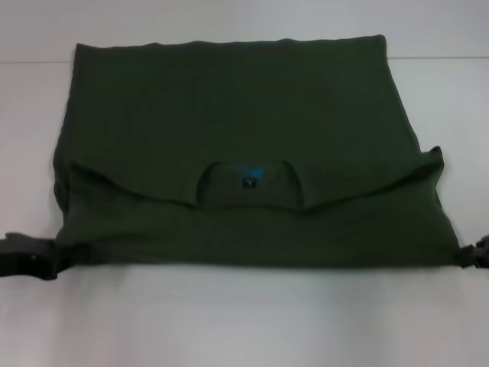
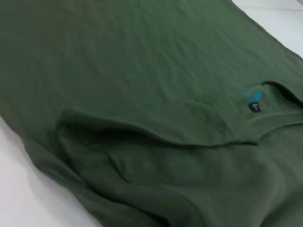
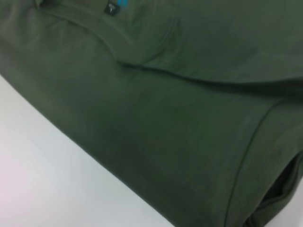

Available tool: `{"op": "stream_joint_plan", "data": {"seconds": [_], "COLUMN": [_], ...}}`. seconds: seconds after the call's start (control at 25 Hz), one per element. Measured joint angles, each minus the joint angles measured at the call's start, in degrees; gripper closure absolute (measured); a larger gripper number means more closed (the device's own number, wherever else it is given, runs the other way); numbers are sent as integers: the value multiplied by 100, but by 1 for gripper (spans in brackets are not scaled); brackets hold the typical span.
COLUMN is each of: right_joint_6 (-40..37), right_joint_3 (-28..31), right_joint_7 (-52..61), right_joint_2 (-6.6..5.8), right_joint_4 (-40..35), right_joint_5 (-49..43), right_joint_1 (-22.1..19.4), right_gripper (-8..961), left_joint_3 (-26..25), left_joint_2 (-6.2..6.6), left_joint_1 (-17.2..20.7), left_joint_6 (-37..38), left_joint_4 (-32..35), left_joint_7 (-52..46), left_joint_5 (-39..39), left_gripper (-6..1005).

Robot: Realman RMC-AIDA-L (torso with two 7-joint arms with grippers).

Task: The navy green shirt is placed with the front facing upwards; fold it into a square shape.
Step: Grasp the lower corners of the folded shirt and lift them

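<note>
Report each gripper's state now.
Left gripper: at the shirt's near left corner; cannot tell.
Right gripper: at its near right corner; cannot tell.

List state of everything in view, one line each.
navy green shirt: flat on table, near part folded over, collar tag showing
left gripper: at shirt's near left corner
right gripper: at shirt's near right corner
table: white, shirt lying on it

Navy green shirt (image 2: 142, 71) fills almost the whole left wrist view, lying flat on a white table (image 2: 23, 189). A folded edge (image 2: 156, 135) of the cloth crosses the shirt, with loose creases beside it. Small black tag (image 2: 254, 107) with blue print (image 2: 249, 96) sits inside the collar opening, well apart from the table edge of the shirt.
</note>
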Motion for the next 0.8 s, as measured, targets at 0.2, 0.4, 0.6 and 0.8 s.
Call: {"op": "stream_joint_plan", "data": {"seconds": [0.2, 0.4, 0.6, 0.8], "right_joint_6": [-619, -1027, -1188, -1220], "right_joint_3": [-17, -164, -491, -956], "right_joint_7": [25, 127, 223, 344], "right_joint_2": [5, 11, 37, 79], "right_joint_4": [-209, -315, -289, -213], "right_joint_5": [-185, -484, -534, -471], "right_joint_1": [1, 9, -76, -200], "right_gripper": [937, 937, 937, 937], "left_joint_3": [-7, -4, 5, -37], "left_joint_2": [15, 31, 33, 23], "left_joint_1": [6, 3, 2, 95], "left_joint_6": [624, 1171, 1530, 1769], "left_joint_4": [347, 557, 597, 672], "left_joint_7": [-709, -1043, -1248, -1302], "left_joint_5": [461, 776, 1264, 1514], "left_gripper": [919, 920, 921, 922]}}
